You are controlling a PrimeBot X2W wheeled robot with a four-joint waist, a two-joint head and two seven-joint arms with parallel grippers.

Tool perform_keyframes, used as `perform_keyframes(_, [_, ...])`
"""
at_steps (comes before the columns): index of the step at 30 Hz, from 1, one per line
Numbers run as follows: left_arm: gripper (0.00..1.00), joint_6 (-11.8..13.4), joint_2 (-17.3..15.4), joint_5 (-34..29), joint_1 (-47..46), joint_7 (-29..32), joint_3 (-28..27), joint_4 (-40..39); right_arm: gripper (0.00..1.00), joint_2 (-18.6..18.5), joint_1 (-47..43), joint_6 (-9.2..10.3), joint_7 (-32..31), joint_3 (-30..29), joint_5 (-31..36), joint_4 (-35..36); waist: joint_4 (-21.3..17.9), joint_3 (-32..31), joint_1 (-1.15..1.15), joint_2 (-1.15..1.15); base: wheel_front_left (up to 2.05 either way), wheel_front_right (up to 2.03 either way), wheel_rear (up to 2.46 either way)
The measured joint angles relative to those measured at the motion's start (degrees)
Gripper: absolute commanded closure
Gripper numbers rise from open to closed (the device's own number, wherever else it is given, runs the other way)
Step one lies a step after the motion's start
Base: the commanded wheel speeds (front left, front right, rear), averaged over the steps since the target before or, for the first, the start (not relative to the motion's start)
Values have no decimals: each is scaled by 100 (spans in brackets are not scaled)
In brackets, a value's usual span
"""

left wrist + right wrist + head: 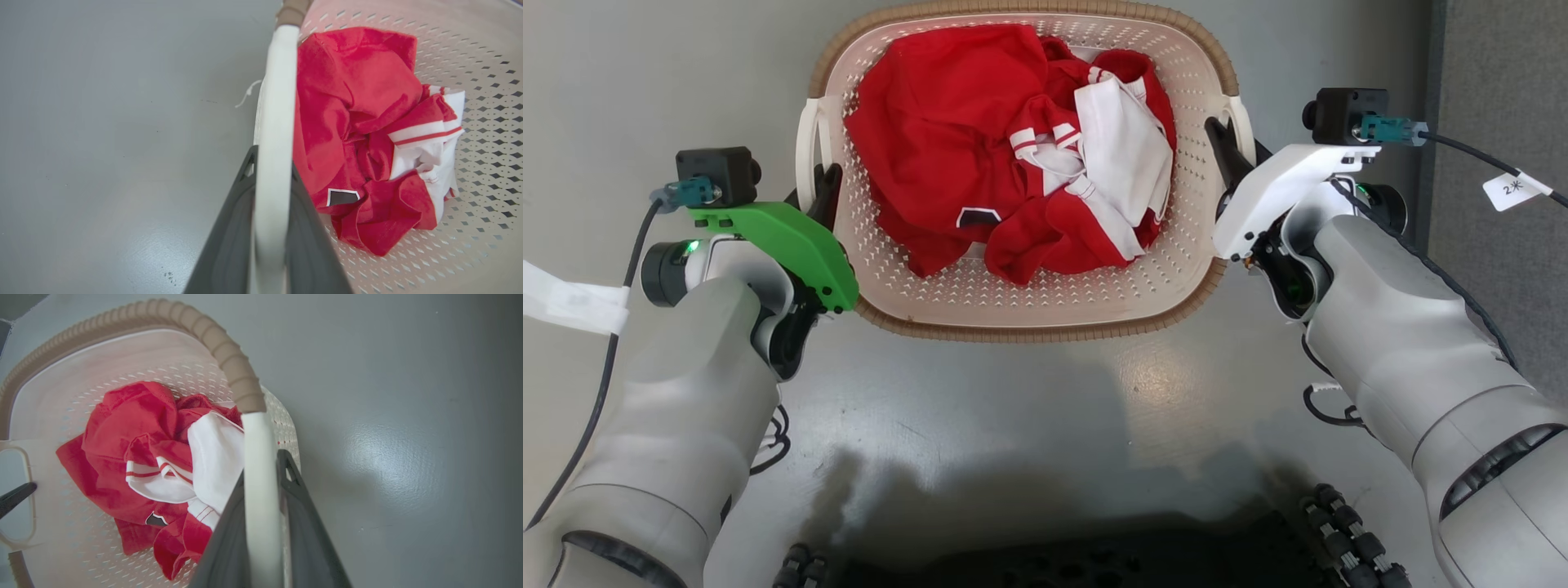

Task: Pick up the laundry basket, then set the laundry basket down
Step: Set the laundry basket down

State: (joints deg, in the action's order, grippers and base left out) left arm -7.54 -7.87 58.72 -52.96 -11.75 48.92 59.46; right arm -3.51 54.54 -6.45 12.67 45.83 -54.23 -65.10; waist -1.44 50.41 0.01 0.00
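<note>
**A:** Where was the laundry basket (1013, 333) at that moment?

**B:** Straight ahead of the robot, over the grey floor (1013, 408) and centred between the two arms. Crumpled red and white clothes (947, 139) were heaped inside it.

**A:** And the grippers?

**B:** The left gripper (271, 161) was clamped on the basket's left handle (806, 151). In the left wrist view the white bar ran between the two dark fingers, and both were pressed against it. The right gripper (261, 465) had the right handle (1243, 122) pinched the same way.

**A:** So was the basket off the floor?

**B:** I couldn't tell. From above, nothing showed whether its base touched the floor or hung just clear of it. My reading was that both grasps were made, and that letting go came next.

**A:** What did the next move call for?

**B:** Opening both grippers to let go of the handles, I'd say. The handles were thin bars held by narrow fingers. If an arm rose with its bar still held, the basket would likely tilt and a bar might slide along the fingers. The fingers were to part only once the base rested flat.
</note>
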Motion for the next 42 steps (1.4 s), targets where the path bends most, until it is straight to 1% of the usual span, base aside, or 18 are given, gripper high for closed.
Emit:
perform_keyframes(10, [100,0,41,34,-21,-71,59,75,100,1,11,-1,45,47,-26,-48,25,68,0,0,0,0,0])
perform_keyframes(12, [100,0,48,54,-23,-92,59,78,82,0,15,-1,69,55,-26,-54,28,71,0,0,0,0,0])
perform_keyframes(13, [100,0,52,55,-23,-92,59,84,69,0,18,-1,76,60,-26,-56,29,72,0,0,0,0,0])
perform_keyframes(14, [96,0,55,55,-24,-92,62,91,49,0,18,-7,87,62,-29,-56,31,73,0,0,0,0,0])
perform_keyframes(15, [69,0,58,60,-24,-92,62,101,0,0,18,-8,96,65,-36,-57,33,74,0,0,0,0,0])
perform_keyframes(16, [5,1,60,71,-24,-92,62,109,0,-1,19,-8,99,68,-47,-57,35,74,0,0,0,0,0])
perform_keyframes(17, [0,2,56,97,-24,-100,55,113,0,-2,19,-8,99,73,-59,-64,37,75,0,0,0,0,0])
perform_keyframes(30, [0,1,75,111,-93,-153,132,103,0,-4,20,-8,124,125,-90,-112,63,52,-1,0,0,0,0])
perform_keyframes(37, [0,1,-60,90,-100,-248,141,142,0,-3,19,-8,126,168,-148,-108,47,-98,-1,0,0,0,0])
perform_keyframes(42, [0,1,-87,52,-99,-250,144,114,0,-3,10,-9,149,175,-181,-93,15,-268,-1,0,0,0,0])
